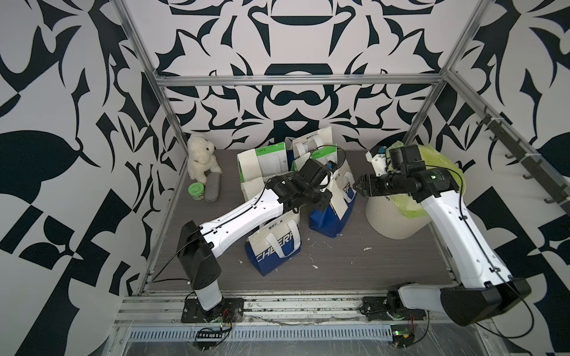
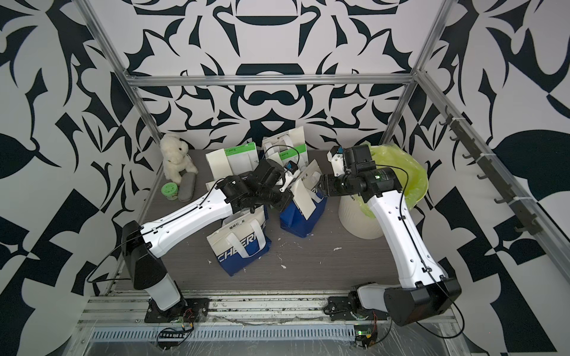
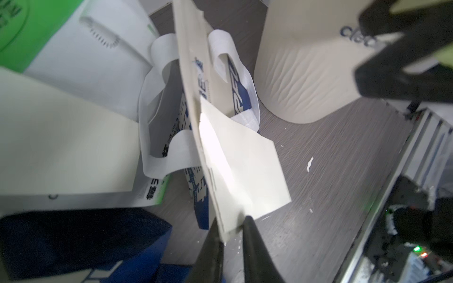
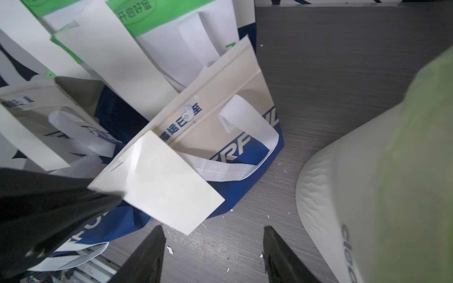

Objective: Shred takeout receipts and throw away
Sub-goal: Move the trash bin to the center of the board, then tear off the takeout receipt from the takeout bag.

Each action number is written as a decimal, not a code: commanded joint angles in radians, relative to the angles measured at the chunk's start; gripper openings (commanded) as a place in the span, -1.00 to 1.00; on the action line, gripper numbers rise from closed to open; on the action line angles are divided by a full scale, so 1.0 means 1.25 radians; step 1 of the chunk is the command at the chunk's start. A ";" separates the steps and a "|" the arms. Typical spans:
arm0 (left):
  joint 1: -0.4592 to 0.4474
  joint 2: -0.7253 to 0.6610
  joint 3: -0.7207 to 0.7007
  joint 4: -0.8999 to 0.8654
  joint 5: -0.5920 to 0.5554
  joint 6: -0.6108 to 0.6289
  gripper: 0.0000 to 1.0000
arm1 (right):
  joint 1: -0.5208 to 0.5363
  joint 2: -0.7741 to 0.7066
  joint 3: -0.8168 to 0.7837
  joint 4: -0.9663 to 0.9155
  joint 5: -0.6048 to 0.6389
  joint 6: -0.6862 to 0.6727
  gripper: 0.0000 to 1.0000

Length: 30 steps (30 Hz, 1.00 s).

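Observation:
A cream takeout receipt [image 1: 339, 198] [image 4: 157, 181] sticks out from the face of an upright blue-and-white bag [image 1: 327, 218] mid-table. My left gripper [image 3: 231, 226] [image 1: 329, 198] is shut on the receipt's [image 3: 245, 166] near edge. My right gripper [image 4: 213, 229] [image 1: 357, 186] hovers open just right of the receipt, over bare table, with nothing between its fingers. Other receipts [image 1: 248, 163] [image 2: 297, 135] lie against the bags behind. In both top views, the white bin [image 1: 398, 218] [image 2: 361, 218] with a yellow-green liner stands under the right arm.
A second blue-and-white bag [image 1: 273, 246] stands nearer the front, below the left arm. Green-and-white bags [image 1: 271, 160] crowd the back middle. A plush toy [image 1: 202, 160], green jar [image 1: 196, 191] and grey case [image 1: 213, 186] sit back left. Tiny white scraps [image 1: 367, 248] dot the table.

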 commanded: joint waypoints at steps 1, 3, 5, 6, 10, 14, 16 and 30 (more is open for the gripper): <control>0.025 -0.051 -0.058 0.048 0.018 0.026 -0.85 | 0.003 -0.028 0.003 0.042 -0.096 -0.017 0.28; 0.030 -0.086 -0.105 0.089 0.031 0.067 -0.97 | 0.003 -0.031 0.003 0.050 -0.124 -0.019 0.29; 0.031 -0.124 -0.150 0.124 0.044 0.132 -1.00 | 0.004 -0.029 0.008 0.056 -0.154 -0.016 0.32; 0.032 -0.138 -0.168 0.136 0.045 0.154 -1.00 | 0.006 -0.029 0.009 0.059 -0.163 -0.013 0.34; 0.062 -0.187 -0.211 0.144 0.091 0.204 -1.00 | 0.039 -0.020 0.007 0.090 -0.179 0.008 0.41; 0.088 -0.224 -0.259 0.167 0.145 0.210 -1.00 | 0.134 -0.001 -0.003 0.116 -0.144 0.017 0.49; 0.090 -0.241 -0.289 0.191 0.159 0.211 -1.00 | 0.170 0.006 -0.018 0.141 -0.134 0.028 0.53; 0.093 -0.288 -0.383 0.253 0.190 0.209 -1.00 | 0.178 0.055 -0.085 0.295 -0.257 0.024 0.49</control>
